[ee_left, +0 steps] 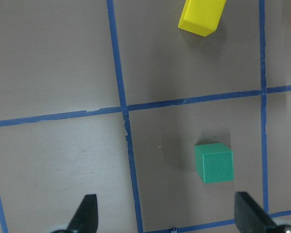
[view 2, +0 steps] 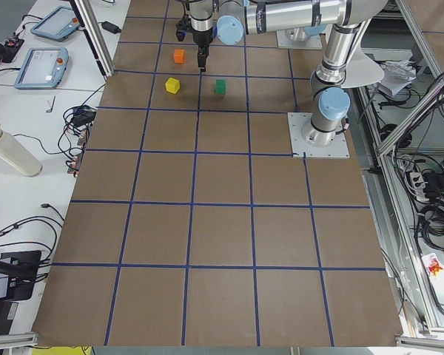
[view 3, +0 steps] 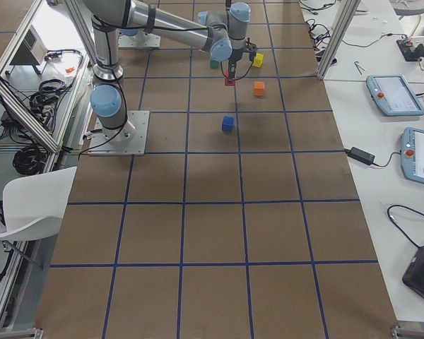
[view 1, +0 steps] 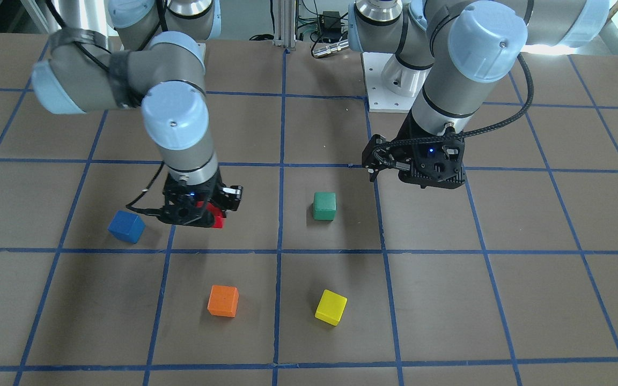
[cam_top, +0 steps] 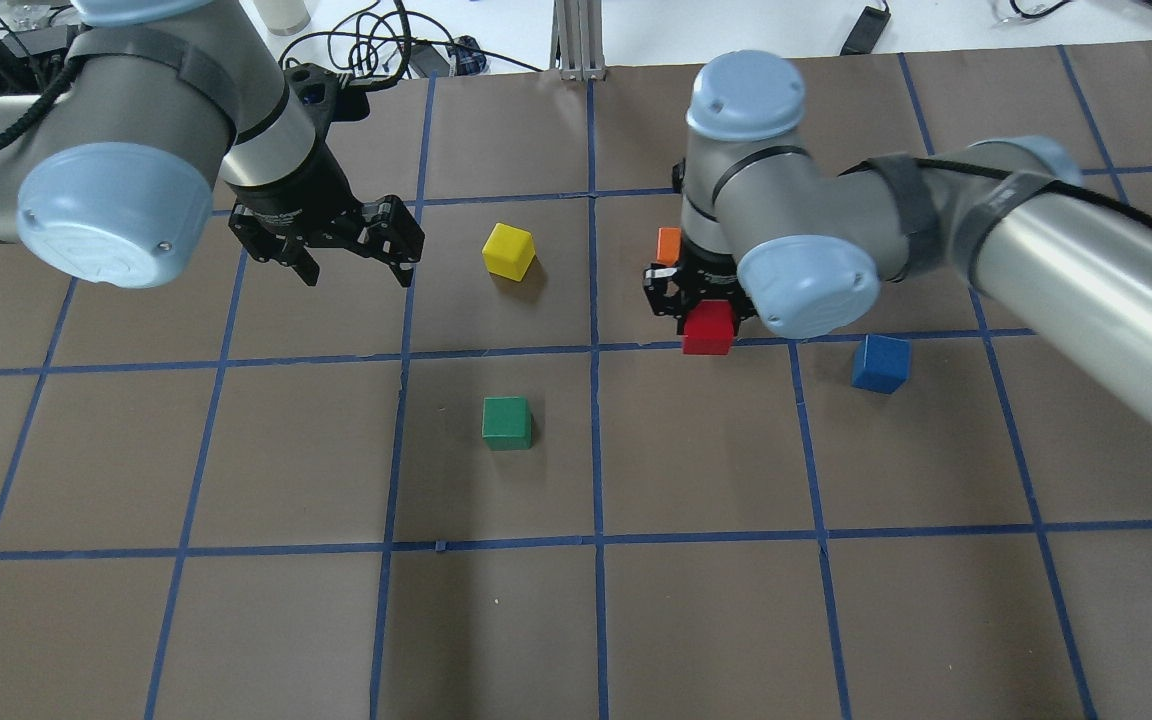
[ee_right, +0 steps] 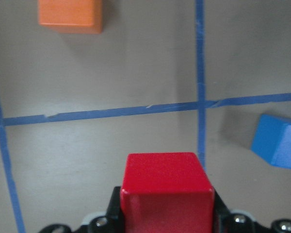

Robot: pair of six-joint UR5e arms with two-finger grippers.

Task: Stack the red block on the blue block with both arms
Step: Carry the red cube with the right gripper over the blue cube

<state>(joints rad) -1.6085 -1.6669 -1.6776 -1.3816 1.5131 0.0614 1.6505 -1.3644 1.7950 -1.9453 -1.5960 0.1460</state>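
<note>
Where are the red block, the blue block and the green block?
red block [cam_top: 709, 320], overhead exterior view, on its top face.
blue block [cam_top: 883, 355], overhead exterior view, on its top face.
green block [cam_top: 506, 418], overhead exterior view, on its top face.

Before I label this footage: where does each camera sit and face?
Front-facing: across the table, facing the robot; right arm, left arm, right gripper holding red block.
Overhead: behind the robot, looking down; both arms, left gripper open.
Exterior left: table's left end, along it; both arms.
Exterior right: opposite end; both arms.
Left wrist: down on the green block; fingertips show.
Right wrist: past the red block; shares blue block with overhead.
</note>
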